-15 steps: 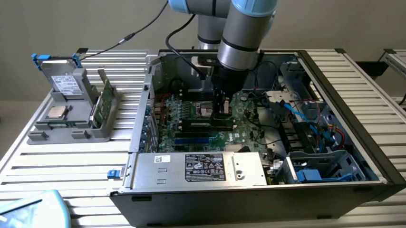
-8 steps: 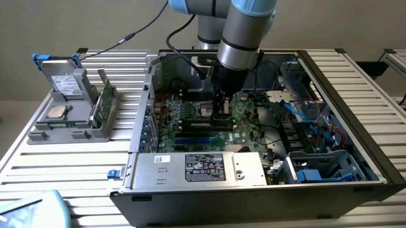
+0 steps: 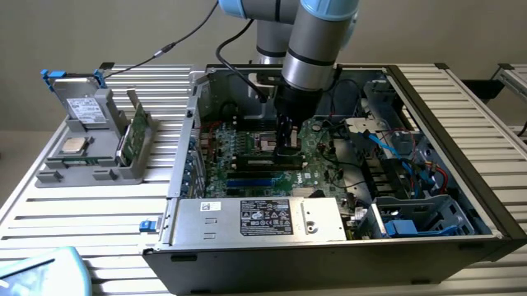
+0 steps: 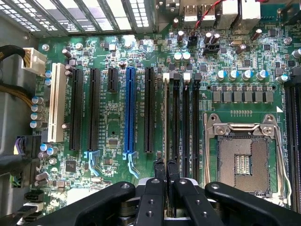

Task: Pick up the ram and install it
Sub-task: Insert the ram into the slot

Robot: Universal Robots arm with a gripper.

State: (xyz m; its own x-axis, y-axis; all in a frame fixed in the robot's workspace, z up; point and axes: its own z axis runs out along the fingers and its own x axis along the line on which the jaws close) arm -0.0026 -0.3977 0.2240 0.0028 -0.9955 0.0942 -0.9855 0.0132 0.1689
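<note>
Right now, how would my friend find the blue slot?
Look inside the open case at the green board. In its row of long slots sits the blue slot. Black slots flank it and a white slot ends the row; it alone is blue.

Both fingers pinched tight on the ram, seen edge-on, running straight out from the tips along a slot on the mobo. Blue PCIe slot off one side of the fingers. Open CPU socket off the other, w/ black mem slots between.
</note>
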